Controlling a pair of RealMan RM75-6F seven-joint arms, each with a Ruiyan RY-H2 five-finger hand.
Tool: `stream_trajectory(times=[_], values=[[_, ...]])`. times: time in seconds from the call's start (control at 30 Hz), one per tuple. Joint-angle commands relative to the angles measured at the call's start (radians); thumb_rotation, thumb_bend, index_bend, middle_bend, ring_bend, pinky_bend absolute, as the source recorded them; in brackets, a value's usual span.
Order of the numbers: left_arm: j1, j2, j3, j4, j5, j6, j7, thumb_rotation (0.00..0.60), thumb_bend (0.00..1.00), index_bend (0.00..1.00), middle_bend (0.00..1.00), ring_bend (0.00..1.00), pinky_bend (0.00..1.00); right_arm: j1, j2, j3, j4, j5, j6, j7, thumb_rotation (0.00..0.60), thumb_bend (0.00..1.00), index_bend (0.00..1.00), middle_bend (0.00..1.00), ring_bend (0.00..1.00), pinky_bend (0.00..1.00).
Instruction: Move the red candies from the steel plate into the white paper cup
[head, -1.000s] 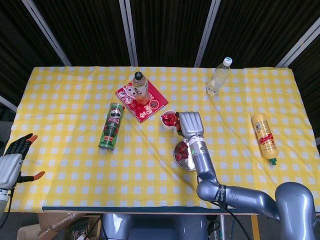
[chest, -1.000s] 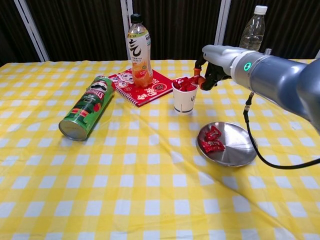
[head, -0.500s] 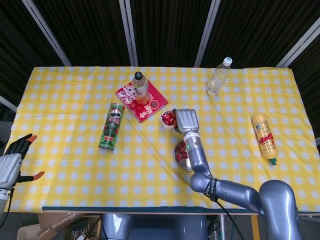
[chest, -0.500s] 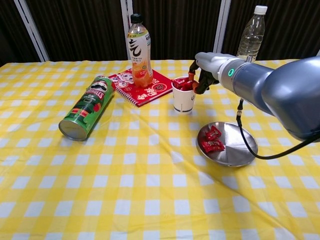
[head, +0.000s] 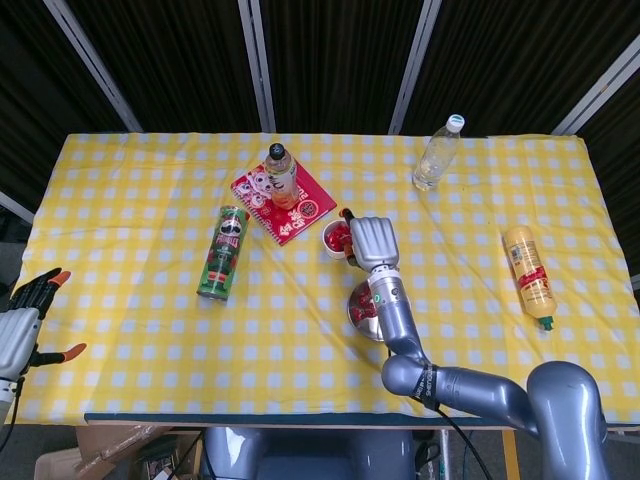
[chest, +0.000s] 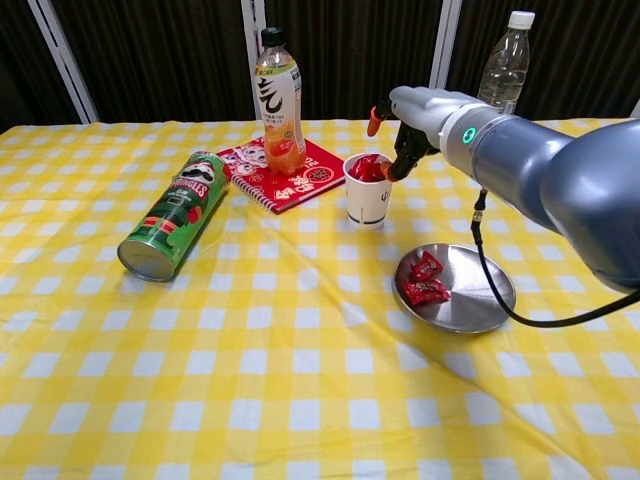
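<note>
The red candies (chest: 424, 280) are sitting in 2 places right now. A few wrapped ones, shiny red foil-looking wrappers, are lying on the left part of the steel plate (chest: 478, 300), bunched close together. The rest are heaping up in the white paper cup (chest: 367, 202), poking above the rim. The cup is standing upright just behind the plate, with some small dark print on its side.

The right hand (chest: 405, 135) is hovering at the cup's right edge, fingers spread apart with orange tips showing, and nothing is sitting in its grip as far as the chest view shows. From the head view the back of that hand (head: 371, 240) is covering part of the cup (head: 336, 240), and the plate (head: 362, 305) is peeking out under the forearm.

The left hand (head: 22, 325) is hanging off the near left corner of the table (head: 130, 320), fingers splayed, holding nothing.

Other stuff on the yellow checked cloth: a green chip can (chest: 172, 213) lying on its side, an orange drink bottle (chest: 279, 103) standing on a red notebook (chest: 312, 175), a clear water bottle (chest: 502, 58) at the back, and a yellow squeeze bottle (head: 528, 272) lying over on the right side.
</note>
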Motion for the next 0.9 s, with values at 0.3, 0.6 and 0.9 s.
stream_trajectory(times=[0.3,0.6,0.9], values=[[0.002,-0.005,0.0,-0.004,0.004,0.009,0.013,0.6,0.03,0.0,0.0,0.0,0.0,-0.095,0.099,-0.062,-0.247,-0.08,0.129,-0.002,0.6,0.49,0.25,0.82,0.9,0.92],[0.002,-0.008,-0.003,-0.013,0.009,0.019,0.042,0.6,0.03,0.0,0.0,0.0,0.0,-0.2,0.17,-0.202,-0.406,-0.185,0.232,-0.028,0.6,0.49,0.27,0.82,0.88,0.91],[0.017,-0.013,0.003,0.01,0.037,0.057,0.033,0.6,0.03,0.0,0.0,0.0,0.0,-0.372,0.352,-0.352,-0.538,-0.433,0.451,0.014,0.6,0.49,0.27,0.8,0.82,0.85]])
